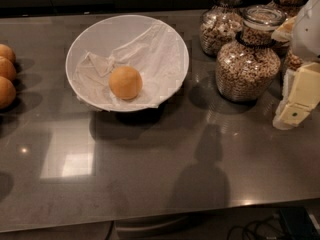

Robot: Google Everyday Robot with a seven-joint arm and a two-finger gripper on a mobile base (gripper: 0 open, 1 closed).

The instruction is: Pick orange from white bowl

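Note:
The orange [125, 82] is round and yellow-orange. It lies inside the white bowl [83, 36] on a crumpled white paper sheet [150, 54], a little in front of the bowl's middle. The bowl stands on the dark grey counter at the back left of centre. My gripper [295, 109] is at the right edge of the view, cream-coloured, well to the right of the bowl and apart from it, well above the counter beside the glass jars. It holds nothing that I can see.
Three glass jars of brown cereal [248, 59] stand at the back right, close to my arm. Three more oranges [6, 79] lie at the counter's left edge. The counter's front edge [160, 219] runs along the bottom, with cables below.

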